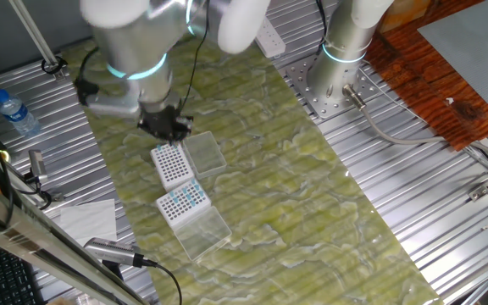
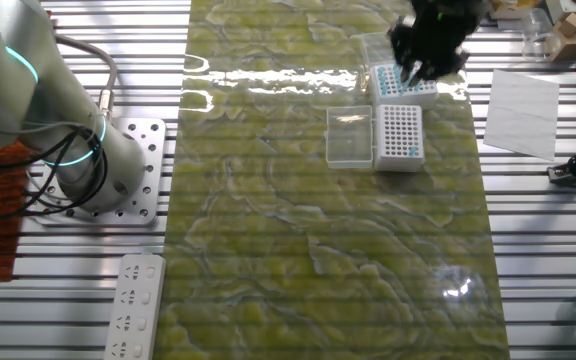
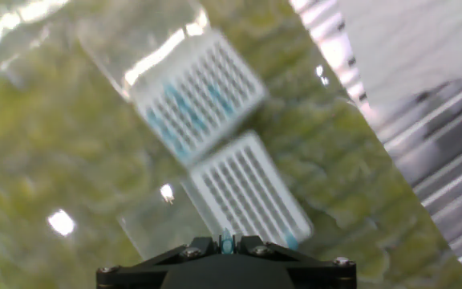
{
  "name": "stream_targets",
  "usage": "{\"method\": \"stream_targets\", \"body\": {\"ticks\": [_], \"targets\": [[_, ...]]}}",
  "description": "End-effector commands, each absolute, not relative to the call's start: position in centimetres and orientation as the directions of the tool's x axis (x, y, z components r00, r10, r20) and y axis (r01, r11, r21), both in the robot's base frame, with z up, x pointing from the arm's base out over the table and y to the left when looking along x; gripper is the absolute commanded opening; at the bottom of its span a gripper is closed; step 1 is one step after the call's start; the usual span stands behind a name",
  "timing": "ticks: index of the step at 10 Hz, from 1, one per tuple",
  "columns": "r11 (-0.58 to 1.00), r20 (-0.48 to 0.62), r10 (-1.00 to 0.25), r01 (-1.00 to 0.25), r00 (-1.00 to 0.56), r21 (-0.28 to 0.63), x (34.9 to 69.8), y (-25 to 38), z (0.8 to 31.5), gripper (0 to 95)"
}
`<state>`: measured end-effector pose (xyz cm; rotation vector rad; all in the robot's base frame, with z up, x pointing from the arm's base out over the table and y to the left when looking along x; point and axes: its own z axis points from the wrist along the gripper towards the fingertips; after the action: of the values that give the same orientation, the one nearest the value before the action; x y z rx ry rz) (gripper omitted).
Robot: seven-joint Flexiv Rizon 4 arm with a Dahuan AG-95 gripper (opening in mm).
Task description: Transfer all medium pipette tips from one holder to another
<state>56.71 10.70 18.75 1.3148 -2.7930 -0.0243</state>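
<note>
Hand view: holder with blue medium pipette tips (image 3: 191,100) upper left; nearly empty holder (image 3: 247,193) beside it, lower right, one blue tip at its corner. Gripper (image 3: 226,241) at bottom centre, fingers pressed together on one blue-topped tip, above the mat.

The arm (image 1: 134,42) is bulky, rounded, silver-grey and white, with glowing cyan rings at its joints. Its gripper (image 1: 169,124) is black (small screws show on the housing), and a thin black cable (image 1: 195,59) trails along it.
</note>
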Motion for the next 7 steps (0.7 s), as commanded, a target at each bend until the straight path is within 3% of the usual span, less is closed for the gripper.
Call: {"method": "stream_targets", "body": {"ticks": [1,7], "targets": [[0.705,0.049,-0.709,-0.708,-0.704,0.039,58.3,14.6,19.3,0.0],[0.764,0.037,-0.646,-0.645,-0.763,0.020,59.1,18.3,17.2,0.0]]}}
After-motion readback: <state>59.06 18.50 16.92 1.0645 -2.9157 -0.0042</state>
